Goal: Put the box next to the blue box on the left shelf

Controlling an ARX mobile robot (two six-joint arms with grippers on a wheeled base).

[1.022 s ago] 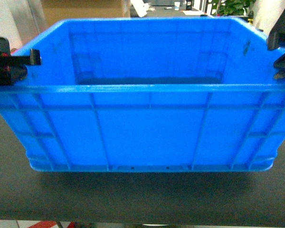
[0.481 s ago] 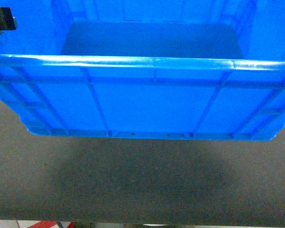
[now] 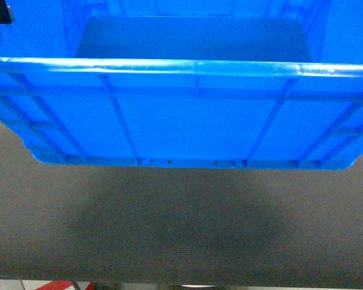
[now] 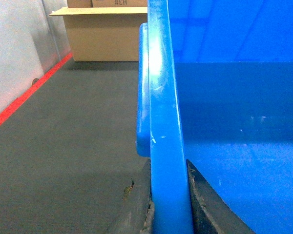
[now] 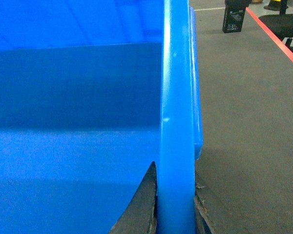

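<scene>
A cardboard carton (image 4: 105,31) and a black object (image 5: 235,17) stand on grey carpet (image 3: 181,223). The box (image 3: 193,121) hangs above it, long axis left-right, opening up; the left end effector (image 4: 168,204) and right end effector (image 5: 173,209) clamp its end rims.

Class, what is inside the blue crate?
The blue crate shows only its bare smooth floor; nothing lies on the visible part. The near strip behind its front wall is hidden.

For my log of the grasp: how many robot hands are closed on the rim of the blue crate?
2. The left hand clamps the blue crate on its left rim; the right hand clamps its right rim.
</scene>
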